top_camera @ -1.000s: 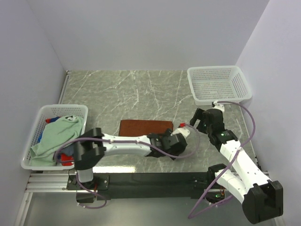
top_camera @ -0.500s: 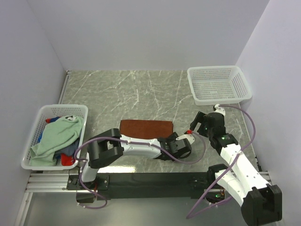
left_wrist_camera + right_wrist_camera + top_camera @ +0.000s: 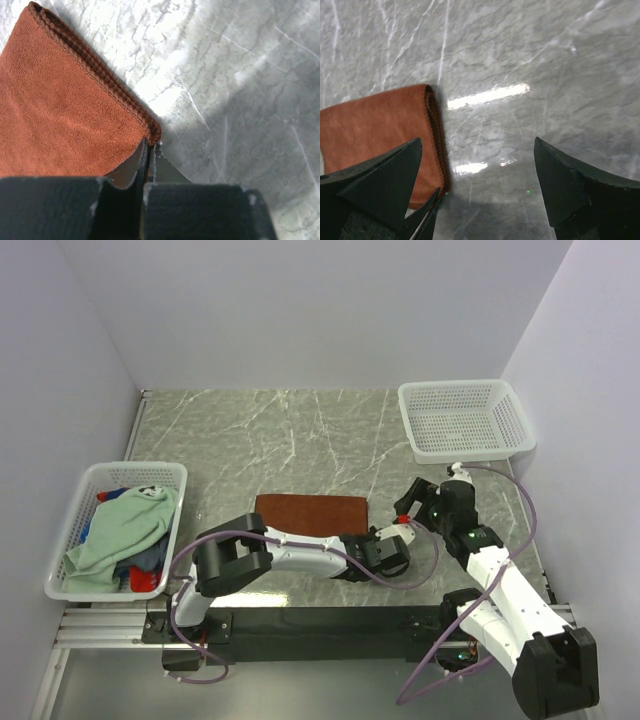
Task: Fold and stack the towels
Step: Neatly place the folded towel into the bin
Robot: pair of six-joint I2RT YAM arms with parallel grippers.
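A folded rust-brown towel (image 3: 310, 512) lies flat near the table's front middle. My left gripper (image 3: 372, 538) sits at its near right corner, jaws shut on that corner (image 3: 151, 145), and the towel (image 3: 60, 115) spreads away to the left of the tips. My right gripper (image 3: 408, 502) hovers just right of the towel's right edge. It is open (image 3: 477, 141), with bare table and the towel's right edge between its fingers, the edge (image 3: 375, 135) beside its left finger. More towels, a mint-green one (image 3: 125, 530) over red and blue ones (image 3: 142, 580), fill the left basket.
A white mesh basket (image 3: 100, 472) at the table's left edge holds the heaped towels. A second white mesh basket (image 3: 465, 387) stands empty at the back right. Marble tabletop (image 3: 280, 440) stretches behind the brown towel. Walls close in on both sides.
My left gripper lowered to the towel's near right corner and closed on it. The right gripper shifted slightly toward the towel and stayed open.
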